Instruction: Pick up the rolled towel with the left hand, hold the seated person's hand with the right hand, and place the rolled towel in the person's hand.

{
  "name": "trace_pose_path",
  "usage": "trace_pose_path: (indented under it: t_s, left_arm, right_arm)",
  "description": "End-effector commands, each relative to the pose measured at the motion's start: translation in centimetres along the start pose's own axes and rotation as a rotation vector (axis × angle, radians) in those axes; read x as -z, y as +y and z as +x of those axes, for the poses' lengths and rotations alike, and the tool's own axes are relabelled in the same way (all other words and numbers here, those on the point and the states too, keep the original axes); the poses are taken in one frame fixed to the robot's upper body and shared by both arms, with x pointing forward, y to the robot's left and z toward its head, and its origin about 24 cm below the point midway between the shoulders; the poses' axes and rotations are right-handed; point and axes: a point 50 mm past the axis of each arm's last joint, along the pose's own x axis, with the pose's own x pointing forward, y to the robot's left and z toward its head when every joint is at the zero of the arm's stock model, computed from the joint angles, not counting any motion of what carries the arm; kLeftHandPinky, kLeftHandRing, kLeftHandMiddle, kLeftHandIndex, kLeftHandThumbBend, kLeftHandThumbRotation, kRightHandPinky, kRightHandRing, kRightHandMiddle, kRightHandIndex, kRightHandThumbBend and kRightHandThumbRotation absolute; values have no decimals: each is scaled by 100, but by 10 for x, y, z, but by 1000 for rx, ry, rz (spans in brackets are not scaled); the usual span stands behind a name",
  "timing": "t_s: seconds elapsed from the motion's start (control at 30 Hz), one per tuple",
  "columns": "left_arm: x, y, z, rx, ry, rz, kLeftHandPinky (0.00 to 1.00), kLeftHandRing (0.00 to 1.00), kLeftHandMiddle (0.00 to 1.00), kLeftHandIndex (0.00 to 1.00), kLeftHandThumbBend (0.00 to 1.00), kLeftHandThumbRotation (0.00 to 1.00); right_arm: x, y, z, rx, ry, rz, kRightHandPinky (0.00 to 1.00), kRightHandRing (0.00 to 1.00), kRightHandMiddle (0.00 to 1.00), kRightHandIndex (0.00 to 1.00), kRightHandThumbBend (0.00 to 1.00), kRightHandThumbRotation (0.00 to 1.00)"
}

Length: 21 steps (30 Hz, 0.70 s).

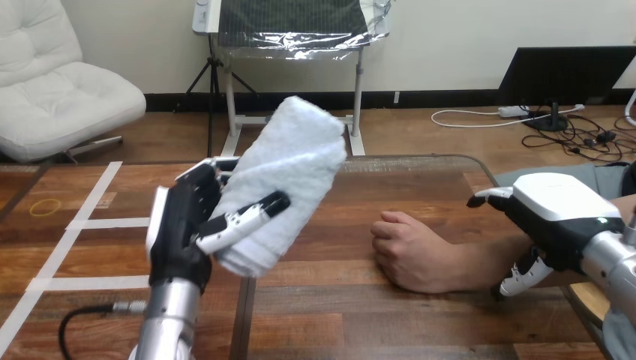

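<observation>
My left hand is raised over the table's left half, its fingers and thumb curled round the white rolled towel, which tilts up to the right. The person's hand rests as a loose fist on the wooden table, right of the middle, knuckles pointing left. My right hand lies over the person's forearm at the right. Its thumb curls down round the near side of the forearm, and its fingers stick out on the far side.
Strips of white tape cross the table's left part. A dark seam runs down the tabletop near my left forearm. The table's far edge lies just behind the towel.
</observation>
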Motion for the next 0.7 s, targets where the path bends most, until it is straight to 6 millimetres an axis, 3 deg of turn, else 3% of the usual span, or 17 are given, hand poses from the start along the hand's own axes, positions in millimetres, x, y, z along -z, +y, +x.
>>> trace_pose_path:
  t_s: [0.0, 0.67]
  left_arm:
    - [-26, -10, 30, 52, -109, 24, 35, 37, 42, 50, 66, 0]
    - [-22, -13, 46, 85, -61, 72, 37, 38, 41, 50, 67, 0]
  right_arm:
    - [1, -34, 6, 66, -9, -111, 88, 91, 91, 88, 87, 9]
    - [-2, -36, 23, -90, 22, -258, 90, 92, 92, 89, 83, 20]
